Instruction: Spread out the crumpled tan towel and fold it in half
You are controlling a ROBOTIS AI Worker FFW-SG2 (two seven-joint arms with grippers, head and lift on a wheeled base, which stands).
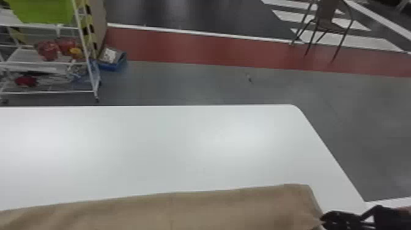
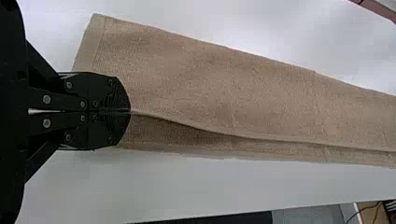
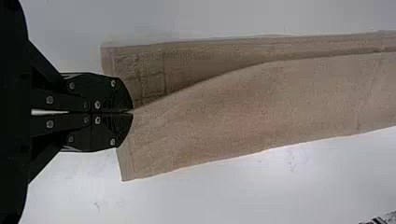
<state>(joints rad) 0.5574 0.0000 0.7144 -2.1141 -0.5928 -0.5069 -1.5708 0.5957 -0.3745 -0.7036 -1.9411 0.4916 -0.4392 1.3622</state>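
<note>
In the head view my right gripper (image 1: 339,219) is at the lower right, at the right end of the tan towel (image 1: 232,208), which stretches along the bottom edge to the left. My left gripper (image 2: 130,111), in the left wrist view, is shut on an edge of the towel (image 2: 224,88) near one end. The right wrist view has my right gripper (image 3: 132,112) shut on the towel's edge (image 3: 261,107) by its other end. In both wrist views one layer lies over another, with a darker strip of the lower layer beside the held edge.
The white table (image 1: 159,146) extends beyond the towel, its right edge slanting down to the right. Past it stand a white shelf rack (image 1: 49,91) at the left, a blue bin (image 1: 112,61) on the floor and a chair (image 1: 327,18) at the far right.
</note>
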